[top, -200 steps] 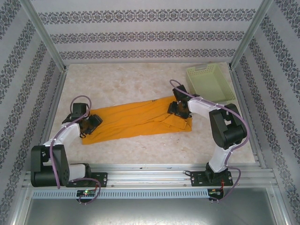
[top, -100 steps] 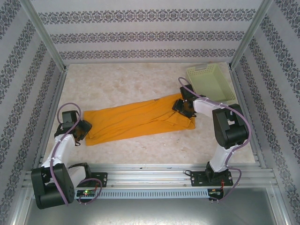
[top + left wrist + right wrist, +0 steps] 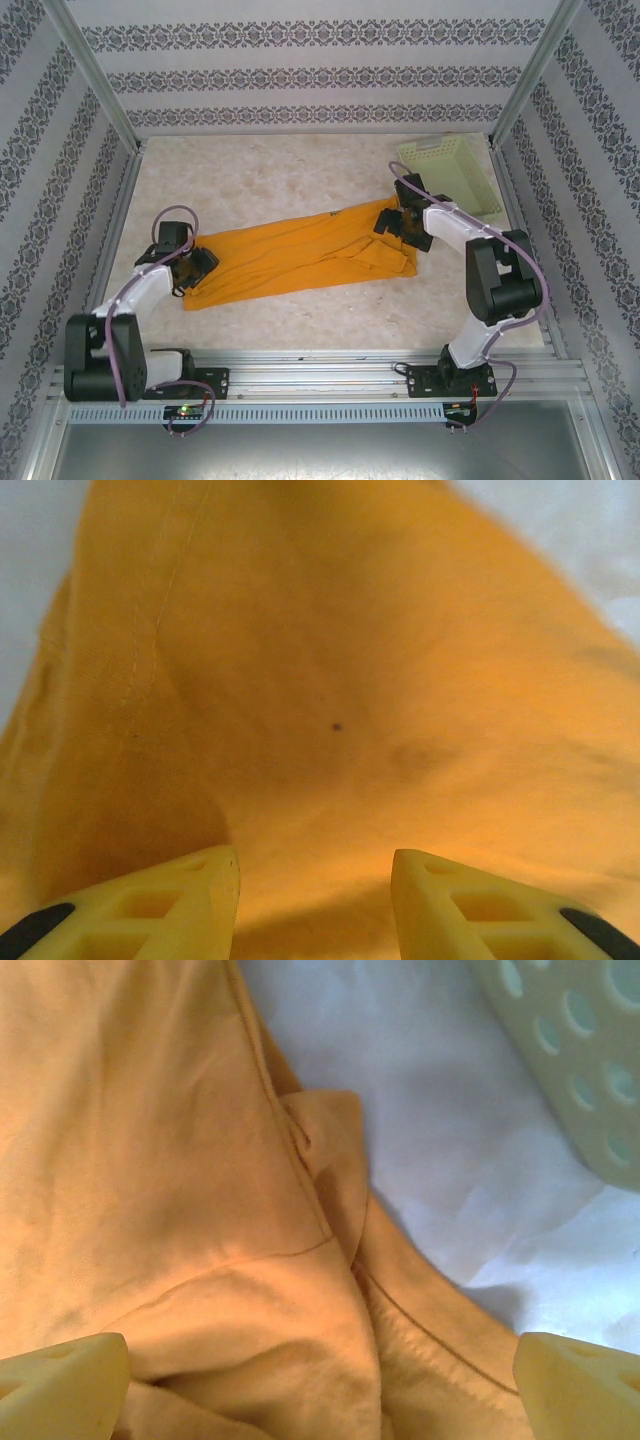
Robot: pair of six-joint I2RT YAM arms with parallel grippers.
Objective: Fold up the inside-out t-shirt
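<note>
- Top view: the inside-out t-shirt [image 3: 290, 255] lies on the table [image 3: 300, 170] as a long, soft orange-yellow band, rumpled and folded over itself. It stretches from the left end effector [image 3: 193, 268] at its left end to the right end effector [image 3: 398, 222] at its right end.
- The table is pale and marbled, bare on the far side and near side of the cloth between the two end effectors.
- A pale green perforated basket [image 3: 450, 175] sits just beyond and to the right of the right end effector, close to the right wall.
- Left wrist view: the left end effector [image 3: 312, 865] has its yellow fingers partly spread, with smooth cloth under the gap. The shirt [image 3: 350, 680] runs ahead of the fingers, a stitched seam ahead-left and one small dark speck straight ahead. Pale table [image 3: 600, 530] shows ahead-right.
- Right wrist view: the right end effector [image 3: 318, 1350] is spread wide, its fingers at opposite lower corners. The shirt [image 3: 150, 1140] lies creased between and ahead-left of them, with seamed folds and a hemmed edge. Bare table [image 3: 450, 1160] opens ahead-right, up to the basket's [image 3: 570, 1050] holed wall.
</note>
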